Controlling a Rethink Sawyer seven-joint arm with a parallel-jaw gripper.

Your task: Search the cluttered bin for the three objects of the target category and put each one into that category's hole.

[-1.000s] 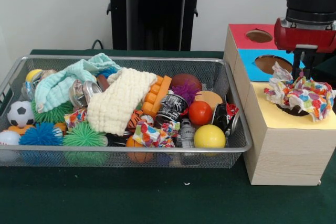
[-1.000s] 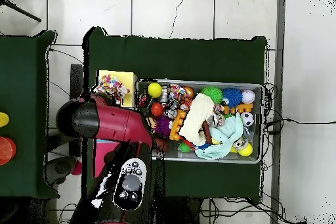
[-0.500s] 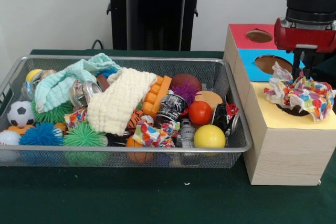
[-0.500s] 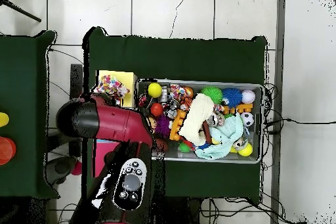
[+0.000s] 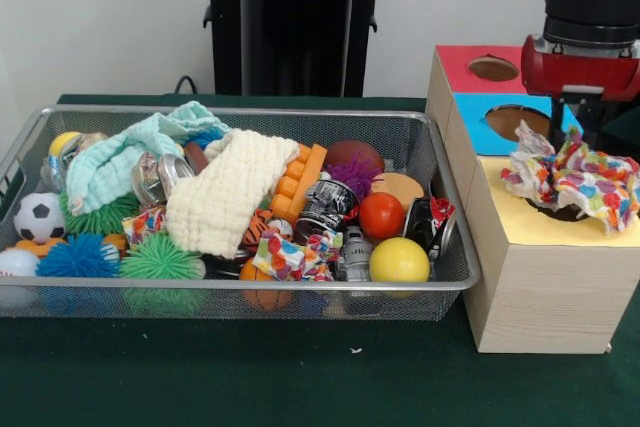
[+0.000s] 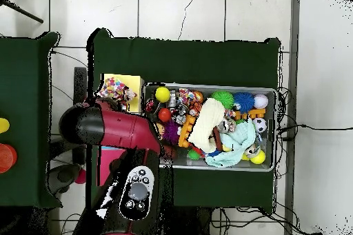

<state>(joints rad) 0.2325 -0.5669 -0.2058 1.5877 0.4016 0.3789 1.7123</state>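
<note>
The tool (image 5: 581, 139) hangs over the wooden box (image 5: 540, 287), its tips hidden behind the multicoloured cloth (image 5: 575, 180), so I cannot tell its state. The cloth lies directly below it, bunched across the yellow section's hole (partly covered). The wire bin (image 5: 440, 285) sits beside, on the worktop (image 5: 300, 382).

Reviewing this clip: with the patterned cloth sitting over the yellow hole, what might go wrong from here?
The colourful cloth lies spread across the yellow hole rather than down in it, so it may stay perched on the box or slide off. A fold could catch on the gripper directly above it and be lifted out. A similar patterned cloth sits wedged among cans in the bin, awkward to pick.
</note>
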